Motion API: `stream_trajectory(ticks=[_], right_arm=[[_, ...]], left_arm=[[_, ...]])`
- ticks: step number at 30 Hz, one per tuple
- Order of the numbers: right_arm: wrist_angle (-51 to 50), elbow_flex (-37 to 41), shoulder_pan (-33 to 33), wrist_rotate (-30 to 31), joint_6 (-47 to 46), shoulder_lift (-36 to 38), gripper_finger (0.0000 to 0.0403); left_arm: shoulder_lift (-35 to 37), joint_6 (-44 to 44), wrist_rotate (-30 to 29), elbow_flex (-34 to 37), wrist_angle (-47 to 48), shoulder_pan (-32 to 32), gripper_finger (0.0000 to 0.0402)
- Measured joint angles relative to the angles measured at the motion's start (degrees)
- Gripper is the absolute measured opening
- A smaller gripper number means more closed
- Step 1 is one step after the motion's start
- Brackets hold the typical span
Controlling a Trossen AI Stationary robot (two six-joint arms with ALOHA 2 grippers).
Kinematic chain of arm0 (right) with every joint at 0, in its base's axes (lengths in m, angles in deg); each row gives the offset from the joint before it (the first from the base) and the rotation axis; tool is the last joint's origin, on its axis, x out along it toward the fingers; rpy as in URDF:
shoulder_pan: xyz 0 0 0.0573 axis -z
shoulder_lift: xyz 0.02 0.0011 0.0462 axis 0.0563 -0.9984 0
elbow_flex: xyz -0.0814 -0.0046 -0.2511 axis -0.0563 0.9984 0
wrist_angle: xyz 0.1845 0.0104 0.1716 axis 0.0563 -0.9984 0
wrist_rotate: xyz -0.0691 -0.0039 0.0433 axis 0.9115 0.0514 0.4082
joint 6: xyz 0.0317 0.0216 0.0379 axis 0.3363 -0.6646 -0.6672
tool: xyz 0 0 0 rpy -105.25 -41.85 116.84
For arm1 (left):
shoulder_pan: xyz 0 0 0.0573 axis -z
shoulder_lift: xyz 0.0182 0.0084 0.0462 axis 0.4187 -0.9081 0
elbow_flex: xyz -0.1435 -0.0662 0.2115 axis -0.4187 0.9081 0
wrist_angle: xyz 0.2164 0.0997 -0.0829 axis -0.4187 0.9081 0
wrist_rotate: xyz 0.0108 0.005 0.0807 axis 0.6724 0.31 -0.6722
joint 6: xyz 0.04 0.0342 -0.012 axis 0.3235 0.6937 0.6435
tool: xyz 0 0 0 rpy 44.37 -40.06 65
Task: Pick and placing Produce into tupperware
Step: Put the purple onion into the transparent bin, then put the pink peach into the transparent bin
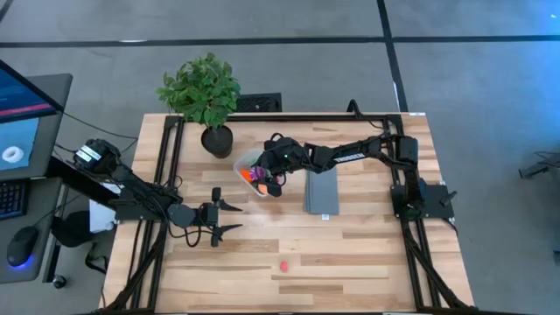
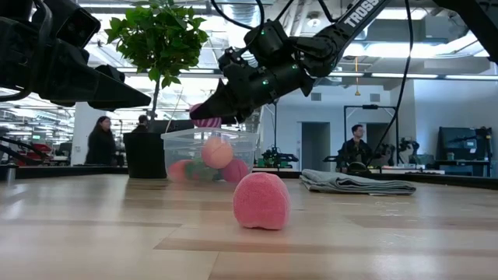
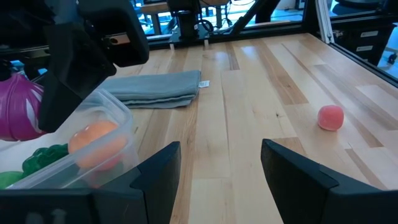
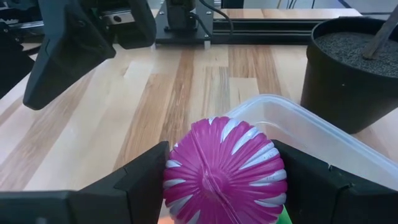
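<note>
The tupperware [image 1: 249,169], a clear tub, stands on the table near the plant pot. Inside it lie an orange ball [image 3: 96,142], a dark green piece [image 3: 43,158] and other toy produce. My right gripper [image 1: 265,181] reaches in from the table's right and is shut on a spiky purple ball [image 4: 224,171] just above the tub's rim [image 2: 210,131]. A pink piece [image 1: 283,265] lies alone on the wood near the front edge. My left gripper [image 1: 229,219] stands open left of centre, with nothing between its fingers. My right gripper pinches the purple ball by two opposite sides [image 4: 177,177] between its two fingers [image 4: 140,180]. The fingers slant downward from the table's right. The ball [image 2: 204,118] is lifted clear, just above the tupperware's open top.
A leafy plant [image 1: 203,87] in a black pot [image 1: 217,140] stands right behind the tupperware. A folded grey cloth [image 1: 321,191] lies just right of the tub, under the right arm. Bare wood stretches between my left gripper and the pink piece [image 3: 330,117].
</note>
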Motion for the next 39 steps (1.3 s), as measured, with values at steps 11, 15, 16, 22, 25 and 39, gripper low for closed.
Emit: stream_trajectory(ticks=[11, 15, 16, 22, 25, 39], right_arm=[[-0.5, 0.0, 0.4, -0.2, -1.5, 0.0, 0.0286], [-0.5, 0.0, 0.5, -0.2, -1.6, 0.0, 0.0286], [-0.5, 0.0, 0.6, -0.2, -1.8, 0.0, 0.0286], [-0.4, 0.0, 0.7, -0.2, -2.6, 0.0, 0.0304], [-0.5, 0.0, 0.7, -0.2, -2.6, 0.0, 0.034], [1.6, 0.0, 0.2, -0.2, -1.0, 0.0, 0.0384]], left_arm=[[0.0, 0.0, 0.2, 0.0, 0.0, 0.0, 0.0213], [0.0, 0.0, 0.2, 0.0, 0.0, 0.0, 0.0213], [0.0, 0.0, 0.2, 0.0, 0.0, 0.0, 0.0213], [0.0, 0.0, 0.2, 0.0, 0.0, 0.0, 0.0213], [0.0, 0.0, 0.2, 0.0, 0.0, 0.0, 0.0213], [0.0, -1.2, -0.1, 0.0, 0.0, 0.0, 0.0213]])
